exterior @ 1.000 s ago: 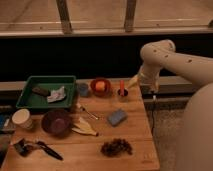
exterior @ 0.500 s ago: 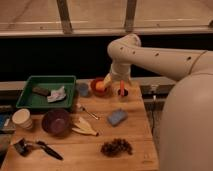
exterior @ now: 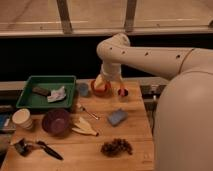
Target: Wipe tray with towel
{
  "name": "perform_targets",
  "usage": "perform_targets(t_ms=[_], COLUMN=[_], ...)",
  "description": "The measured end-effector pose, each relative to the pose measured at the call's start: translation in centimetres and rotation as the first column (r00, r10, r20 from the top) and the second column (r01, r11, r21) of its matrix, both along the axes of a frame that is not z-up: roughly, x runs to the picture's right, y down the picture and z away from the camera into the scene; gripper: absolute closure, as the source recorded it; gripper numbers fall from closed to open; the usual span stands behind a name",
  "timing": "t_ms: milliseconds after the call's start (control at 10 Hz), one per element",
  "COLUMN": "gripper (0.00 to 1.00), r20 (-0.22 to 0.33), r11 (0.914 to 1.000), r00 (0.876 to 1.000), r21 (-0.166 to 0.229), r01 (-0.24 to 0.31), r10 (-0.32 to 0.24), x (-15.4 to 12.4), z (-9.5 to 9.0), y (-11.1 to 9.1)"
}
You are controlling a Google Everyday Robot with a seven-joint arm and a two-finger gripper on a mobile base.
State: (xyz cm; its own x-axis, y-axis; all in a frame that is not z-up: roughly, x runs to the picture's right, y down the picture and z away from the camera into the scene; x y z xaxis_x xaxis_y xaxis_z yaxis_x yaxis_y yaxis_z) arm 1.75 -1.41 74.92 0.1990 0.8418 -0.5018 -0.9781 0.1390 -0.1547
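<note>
The green tray (exterior: 45, 79) sits at the table's back left. Inside it, towards its right side, lies the pale crumpled towel (exterior: 58, 94), with a dark brown block (exterior: 41, 91) to its left. My gripper (exterior: 102, 83) hangs at the end of the white arm (exterior: 150, 55), which reaches in from the right. It is over an orange bowl (exterior: 101, 90), to the right of the tray and apart from the towel. The gripper is open and holds nothing.
A small blue cup (exterior: 83, 89) stands between tray and orange bowl. A blue sponge (exterior: 117, 117), spoon (exterior: 88, 111), banana peel (exterior: 84, 127), maroon bowl (exterior: 55, 121), paper cup (exterior: 22, 119), brush (exterior: 38, 147) and brown cluster (exterior: 116, 147) lie on the wooden table (exterior: 135, 135).
The arm has swung left, from the table's right edge to over the orange bowl near the tray. The towel and tray have not moved.
</note>
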Motion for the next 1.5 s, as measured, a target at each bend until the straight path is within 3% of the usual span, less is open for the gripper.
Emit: perform_targets(t_ms=[500,800,1200,1300,1500], gripper=[0.20,0.20,0.20,0.20,0.20], r20=[0.011,0.066,0.164,0.206,0.212], r11=[0.9998,0.9958,0.9825,0.9799,0.9794], r00=[1.000,0.994,0.969,0.958,0.957], r21=[0.003,0.012,0.033,0.062,0.073], r01=[0.021,0.090,0.184,0.189,0.189], r10=[-0.021,-0.091,-0.186,-0.198,-0.200], x=[-1.0,-6.6,-15.7,-19.4,-20.1], z=[0.8,2.5,4.8,5.1,5.2], y=[-0.1,-2.0,-4.2,-4.5,-4.6])
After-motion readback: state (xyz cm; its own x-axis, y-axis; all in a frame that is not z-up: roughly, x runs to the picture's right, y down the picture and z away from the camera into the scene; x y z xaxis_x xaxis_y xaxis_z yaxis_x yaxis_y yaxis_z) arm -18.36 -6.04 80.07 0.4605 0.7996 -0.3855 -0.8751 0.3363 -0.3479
